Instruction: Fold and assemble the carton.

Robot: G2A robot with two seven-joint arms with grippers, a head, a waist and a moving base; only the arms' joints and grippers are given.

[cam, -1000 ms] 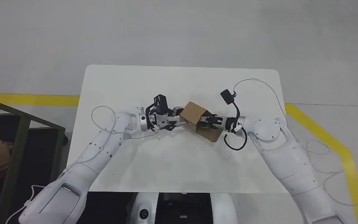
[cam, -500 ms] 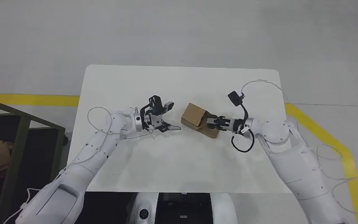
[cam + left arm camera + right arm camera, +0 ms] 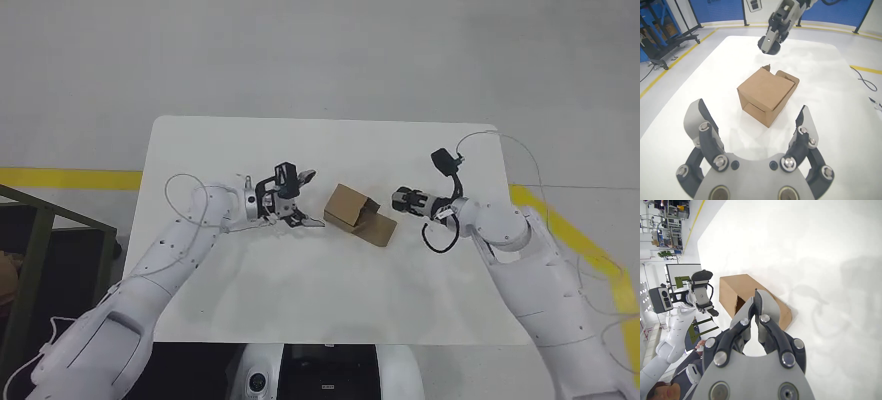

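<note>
A small brown carton (image 3: pixel 357 212) lies on its side in the middle of the white table (image 3: pixel 220 150), one end open with a flap spread flat toward the right arm. My left gripper (image 3: pixel 302 206) stands open just left of the carton, apart from it; in the left wrist view its fingers (image 3: pixel 702 111) frame the carton (image 3: pixel 766 94). My right gripper (image 3: pixel 403 200) is shut and empty, a short way right of the flap. In the right wrist view its closed fingertips (image 3: pixel 755 302) hang before the carton (image 3: pixel 734 289).
A thin white cable (image 3: pixel 480 150) loops over the table's far right part, and another loop (image 3: pixel 182 200) lies near the left arm. The table's front edge and far side are bare. Yellow floor tape (image 3: pixel 70 178) runs past both table ends.
Both grippers have let go of the carton and drawn back sideways. The left gripper has opened; the right one has pulled away to the right, shut. The carton now lies alone.
</note>
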